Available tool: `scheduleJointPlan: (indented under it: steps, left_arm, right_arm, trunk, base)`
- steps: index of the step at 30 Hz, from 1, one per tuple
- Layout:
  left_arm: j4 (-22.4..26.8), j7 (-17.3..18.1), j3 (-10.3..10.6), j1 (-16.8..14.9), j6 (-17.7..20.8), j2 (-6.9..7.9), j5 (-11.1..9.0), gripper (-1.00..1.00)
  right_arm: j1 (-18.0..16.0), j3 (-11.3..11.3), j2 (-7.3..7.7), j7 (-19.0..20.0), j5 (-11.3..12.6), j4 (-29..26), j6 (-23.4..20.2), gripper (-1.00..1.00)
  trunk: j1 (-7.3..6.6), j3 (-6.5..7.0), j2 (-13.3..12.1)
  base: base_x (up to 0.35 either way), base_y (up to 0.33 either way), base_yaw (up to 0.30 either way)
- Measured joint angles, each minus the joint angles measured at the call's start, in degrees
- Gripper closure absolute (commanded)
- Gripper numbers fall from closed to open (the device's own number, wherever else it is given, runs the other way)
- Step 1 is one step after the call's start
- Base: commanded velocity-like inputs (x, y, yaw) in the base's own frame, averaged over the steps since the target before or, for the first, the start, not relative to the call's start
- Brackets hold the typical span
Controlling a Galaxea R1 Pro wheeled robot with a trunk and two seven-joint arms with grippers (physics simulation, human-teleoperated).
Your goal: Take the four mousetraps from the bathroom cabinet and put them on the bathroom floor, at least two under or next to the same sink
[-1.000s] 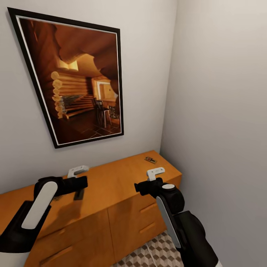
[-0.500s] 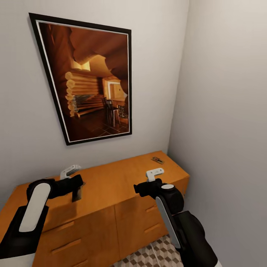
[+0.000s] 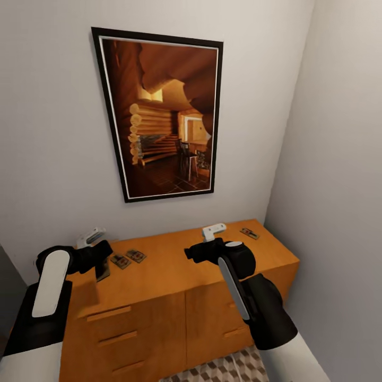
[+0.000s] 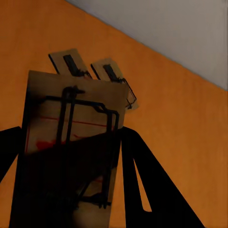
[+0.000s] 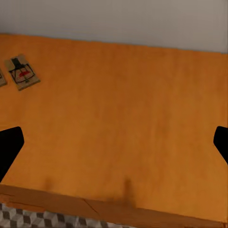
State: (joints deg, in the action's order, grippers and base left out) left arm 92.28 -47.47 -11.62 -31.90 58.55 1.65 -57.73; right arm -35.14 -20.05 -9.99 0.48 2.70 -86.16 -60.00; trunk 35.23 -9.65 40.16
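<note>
On the flat top of the orange-tan cabinet (image 3: pixel 175 265) lie three of the mousetraps. Two of them (image 3: pixel 120 261) (image 3: pixel 136 255) sit side by side near the cabinet's left end, close to the wall; in the left wrist view the same pair (image 4: pixel 71 64) (image 4: pixel 116 80) appear just beyond a third mousetrap (image 4: pixel 71 142). That third one is large and close in the left wrist view, held between the dark fingers (image 4: pixel 156 190) of the left tool (image 3: pixel 101 265), which hangs over the cabinet's left end. The fingers flank its sides and pinch it, holding it up off the cabinet top. A fourth mousetrap (image 3: pixel 249 233) rests alone near the cabinet's right end, toward the back corner.

The right tool (image 3: pixel 204 249) hovers above the middle of the cabinet top, its fingertips (image 5: pixel 9 145) spread wide apart and holding nothing; in its wrist view one mousetrap (image 5: pixel 21 71) lies on the wood well off to one side.

Below the cabinet's drawer fronts with bar handles, a patch of the cube-patterned bathroom floor (image 3: pixel 223 369) shows. Above the cabinet, a black-framed picture (image 3: pixel 164 114) of a log interior hangs on the wall.
</note>
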Motion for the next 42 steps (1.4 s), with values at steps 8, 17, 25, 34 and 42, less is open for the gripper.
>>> scheduleJointPlan:
  steps: [8,17,25,34,42]
  left_arm:
    - [0.00,-0.90,-0.01,-2.28,0.03,2.12,0.02,1.00]
    - [0.00,-1.01,0.22,-2.44,0.35,1.91,0.01,1.00]
    - [0.00,-1.04,3.68,-1.42,0.48,1.68,-0.07,1.00]
    - [0.00,-1.03,8.35,1.26,0.53,0.08,0.07,1.00]
    - [0.00,-1.03,8.40,1.58,0.50,0.24,0.11,1.00]
  right_arm:
    - [-1.85,0.07,0.00,0.29,0.97,0.90,0.00,-1.00]
    - [-8.51,0.26,0.00,0.26,1.39,15.10,0.00,-1.00]
    - [-1.91,-1.22,0.02,0.28,1.05,11.25,0.00,-1.00]
    - [-0.53,-3.10,0.47,0.35,1.14,7.59,0.00,-1.00]
    - [-0.13,-3.18,0.42,0.46,1.09,10.93,1.18,-1.00]
  trunk:
    - [0.00,0.00,0.00]
    - [0.00,0.00,0.00]
    - [0.00,0.00,0.00]
    - [0.00,0.00,0.00]
    - [0.00,0.00,0.00]
  base:
    - [0.000,0.000,0.294]
    - [0.000,0.000,0.295]
    - [0.000,0.000,0.296]
    - [0.065,-0.034,0.286]
    - [0.299,-0.144,0.057]
